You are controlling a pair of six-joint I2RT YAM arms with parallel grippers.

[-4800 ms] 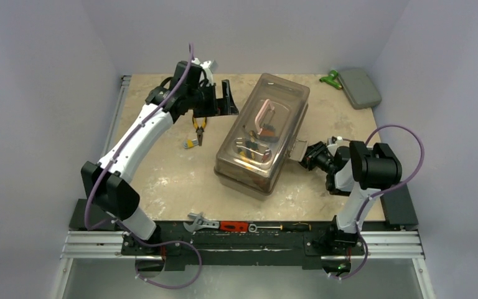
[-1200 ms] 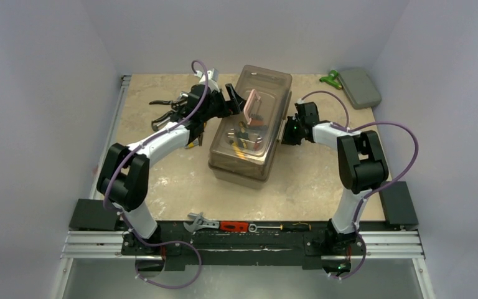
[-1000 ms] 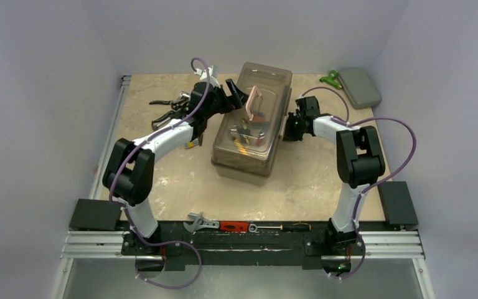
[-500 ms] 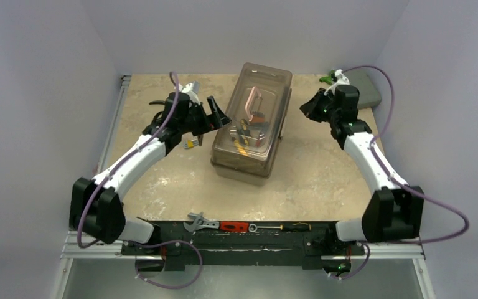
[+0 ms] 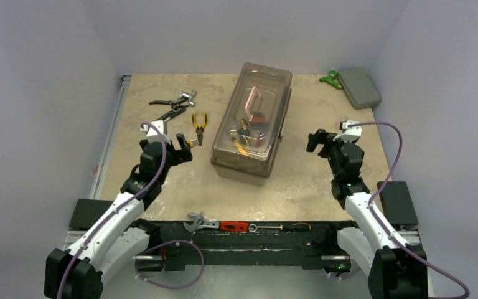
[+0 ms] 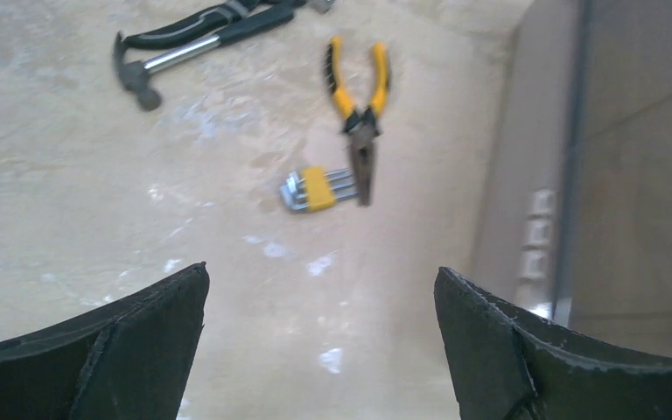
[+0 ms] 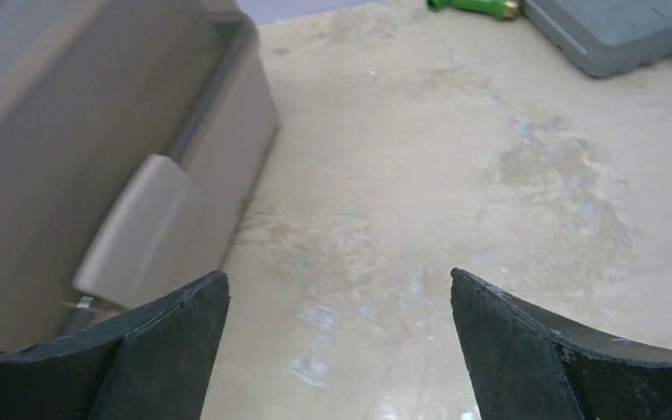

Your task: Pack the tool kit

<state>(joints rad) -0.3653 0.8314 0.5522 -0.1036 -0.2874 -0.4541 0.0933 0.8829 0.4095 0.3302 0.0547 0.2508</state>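
Observation:
The tool kit (image 5: pixel 252 118) is a beige box with its smoky lid down and a pinkish handle under the lid, standing mid-table. My left gripper (image 5: pixel 177 148) hovers left of it, open and empty, with bare tabletop between its fingertips (image 6: pixel 322 289). The box's left wall (image 6: pixel 595 157) fills the right of the left wrist view. Yellow-handled pliers (image 6: pixel 359 96) and a yellow hex-key set (image 6: pixel 317 190) lie ahead of that gripper. My right gripper (image 5: pixel 322 142) is right of the box, open and empty (image 7: pixel 339 289). The box's side latch (image 7: pixel 136 232) shows at left in the right wrist view.
A hammer and black-handled pliers (image 5: pixel 173 103) lie at the back left. A flat grey case (image 5: pixel 360 87) and a green tool (image 5: pixel 331 78) sit at the back right. A wrench and other tools (image 5: pixel 236 225) line the black front rail.
Both arms have pulled back from the toolbox, the left one toward the near edge. The right gripper has gone from shut to open. The toolbox has shifted a little to the left and toward the back.

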